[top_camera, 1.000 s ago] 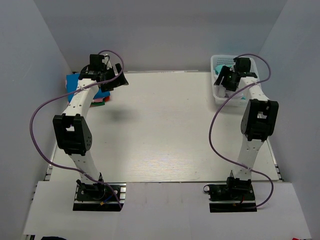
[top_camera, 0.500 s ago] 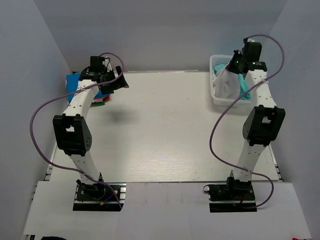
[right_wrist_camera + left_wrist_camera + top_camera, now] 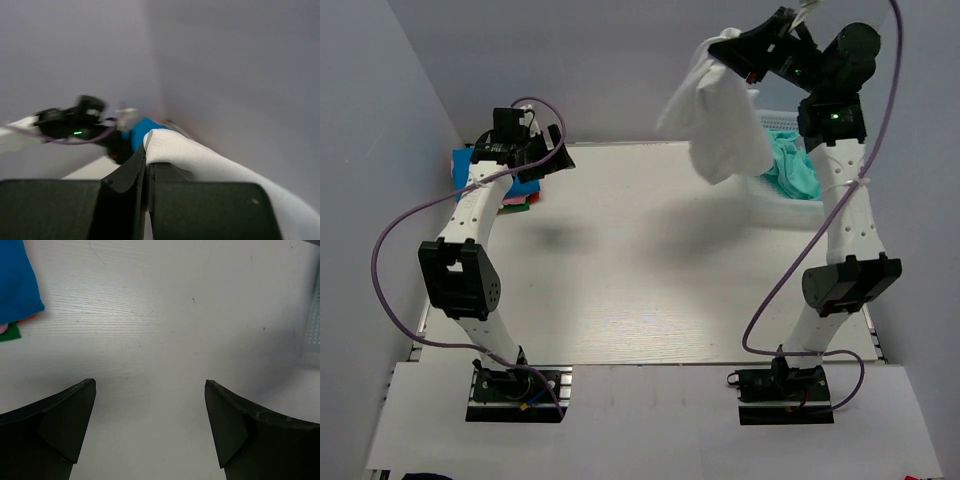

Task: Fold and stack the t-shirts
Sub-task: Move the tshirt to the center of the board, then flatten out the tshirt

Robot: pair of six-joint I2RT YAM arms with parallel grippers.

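Note:
My right gripper [image 3: 718, 46] is raised high above the table's far right, shut on a fold of the white t-shirt [image 3: 717, 122], which hangs loose below it. The right wrist view shows the jaws pressed together on that white cloth [image 3: 200, 160]. A teal t-shirt [image 3: 796, 170] lies crumpled in the white basket [image 3: 782, 208]. At the far left lies a pile of folded t-shirts with bright blue [image 3: 470, 162] on top and green and red edges [image 3: 520, 200] under it. Beside that pile my left gripper [image 3: 558, 160] hangs open over bare table [image 3: 150, 390], holding nothing.
Grey walls close in the table on the left, back and right. In the left wrist view the blue shirt's corner [image 3: 15, 285] shows at the upper left and the basket's lattice wall [image 3: 314, 330] at the right edge.
My right gripper shut on the white t-shirt in the basket and lifted it high, up and to the left, uncovering the teal one. The left arm barely moved.

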